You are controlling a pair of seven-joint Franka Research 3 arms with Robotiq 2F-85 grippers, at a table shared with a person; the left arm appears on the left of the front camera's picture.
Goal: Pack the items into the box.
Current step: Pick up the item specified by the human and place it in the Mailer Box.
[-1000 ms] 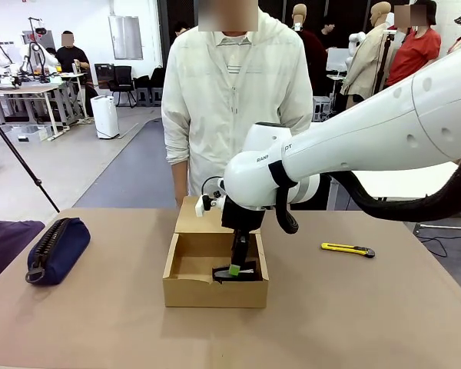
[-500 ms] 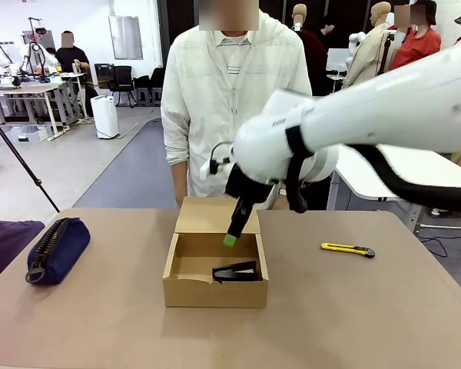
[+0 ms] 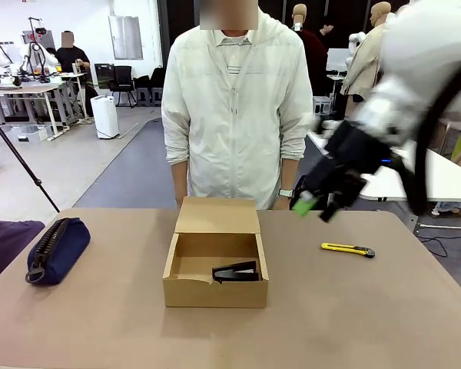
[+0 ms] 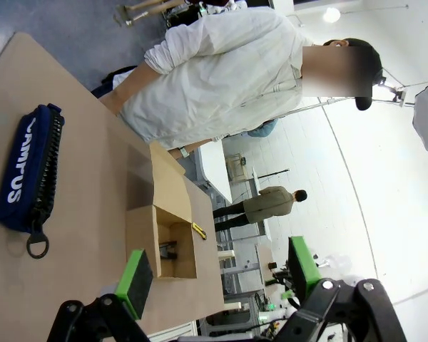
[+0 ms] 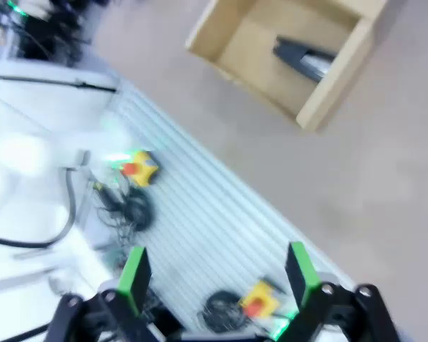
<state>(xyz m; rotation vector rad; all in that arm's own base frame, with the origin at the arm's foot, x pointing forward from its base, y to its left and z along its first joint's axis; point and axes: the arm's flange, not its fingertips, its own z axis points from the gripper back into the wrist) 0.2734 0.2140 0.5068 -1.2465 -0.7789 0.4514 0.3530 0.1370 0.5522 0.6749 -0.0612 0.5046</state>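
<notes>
The right gripper [image 5: 218, 276], jaws wide and empty, hangs motion-blurred above the table [image 3: 353, 315], seemingly right of the box [image 3: 213, 293]. The stapler [image 3: 236, 271] lies inside the box; the pouch [image 3: 58, 249] rests well to its left. The left gripper [image 4: 219, 275] gapes wide, empty too.

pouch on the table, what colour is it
Navy blue with white lettering and a black zipper. The pouch shows best in the left wrist view.

The box [image 3: 215, 293] is plain brown, the stapler [image 3: 237, 271] black, the pouch [image 3: 59, 250] navy with white lettering, the utility knife [image 3: 344, 247] yellow.
</notes>
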